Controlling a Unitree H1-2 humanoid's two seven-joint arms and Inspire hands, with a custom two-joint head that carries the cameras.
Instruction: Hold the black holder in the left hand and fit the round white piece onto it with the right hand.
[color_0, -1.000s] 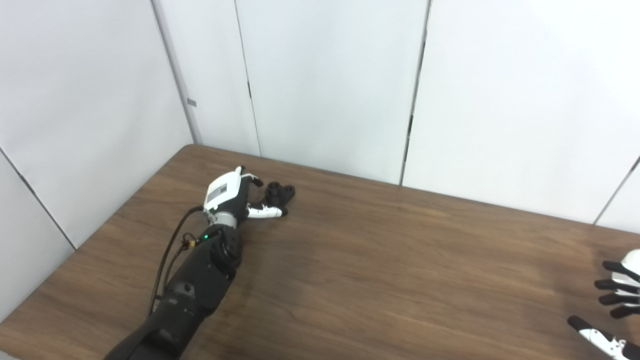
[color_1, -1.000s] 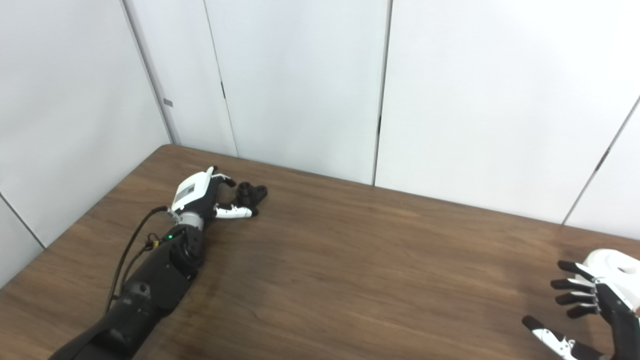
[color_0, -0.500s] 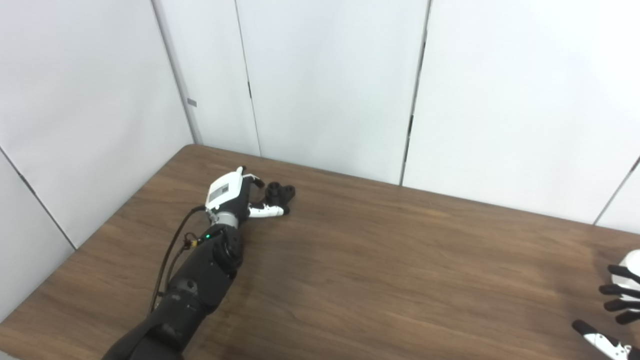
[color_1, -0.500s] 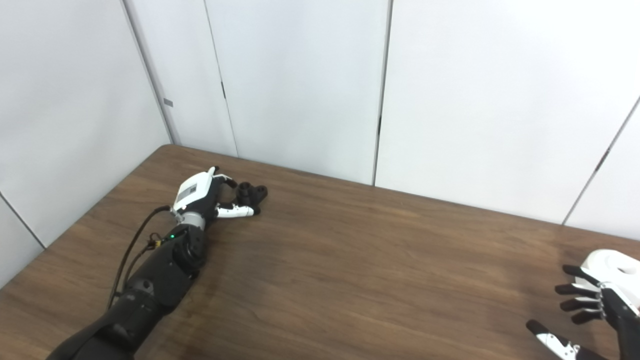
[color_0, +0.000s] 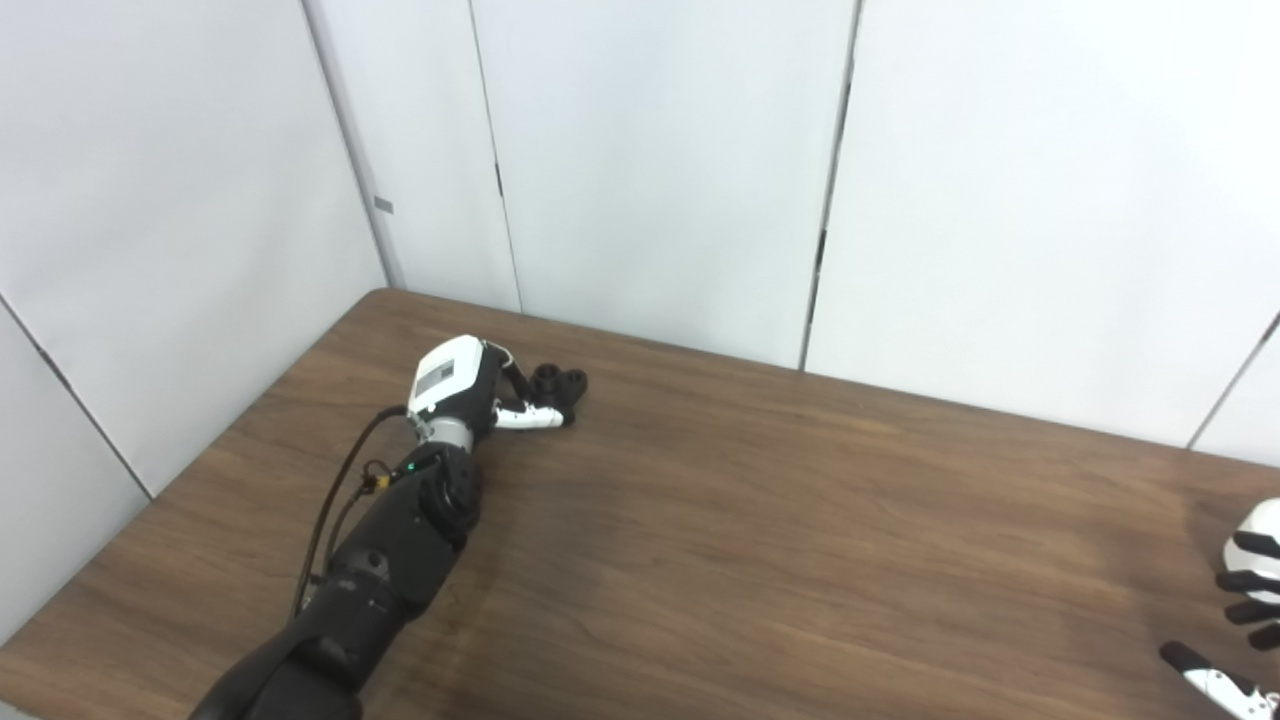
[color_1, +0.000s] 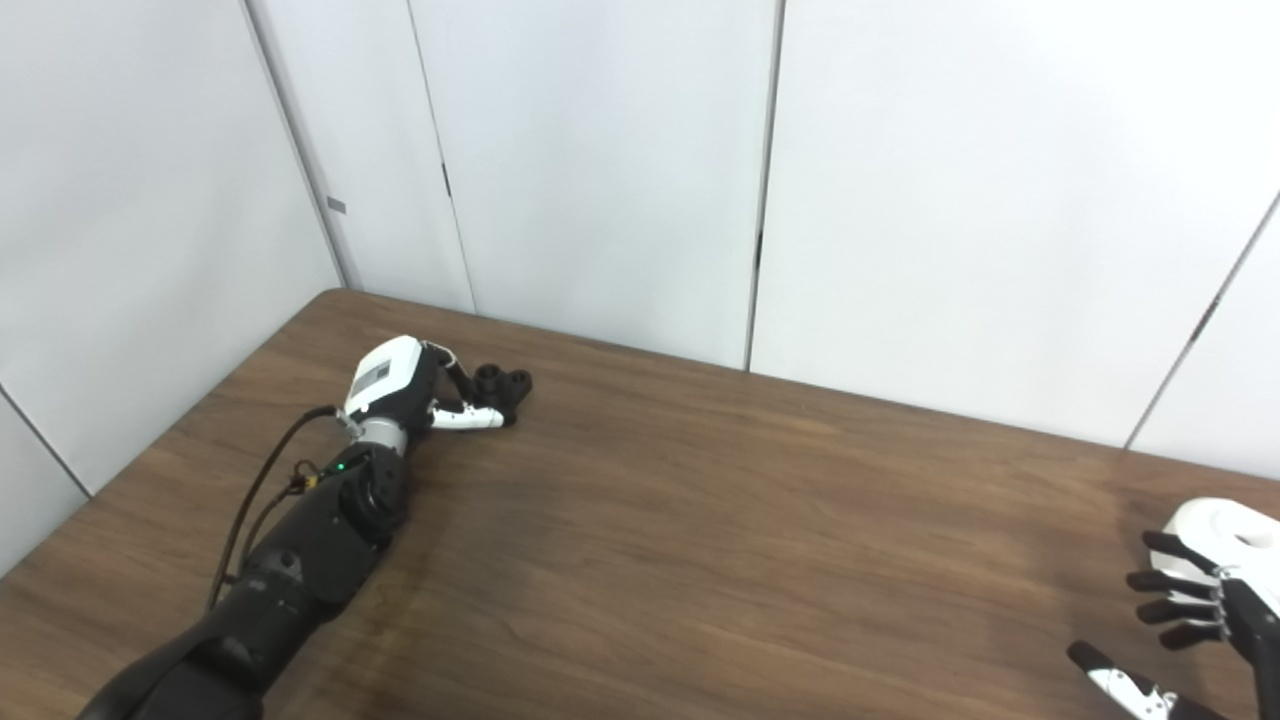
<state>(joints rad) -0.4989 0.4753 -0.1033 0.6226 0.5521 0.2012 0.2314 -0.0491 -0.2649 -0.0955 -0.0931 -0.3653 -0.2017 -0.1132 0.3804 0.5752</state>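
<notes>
Your left hand (color_0: 462, 388) has closed in on the black holder (color_0: 558, 382), fingers spread, just beyond; right hand (color_1: 1205, 632) splayed beside white piece (color_1: 1222, 524)

No legible text, brand, number or sign appears in either view. A grey label panel on the back of the left hand (color_0: 447, 378) is too small to read.

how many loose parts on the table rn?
2. The black holder sits far left, at the left hand. The round white piece sits at the right edge, by the right hand.
</notes>
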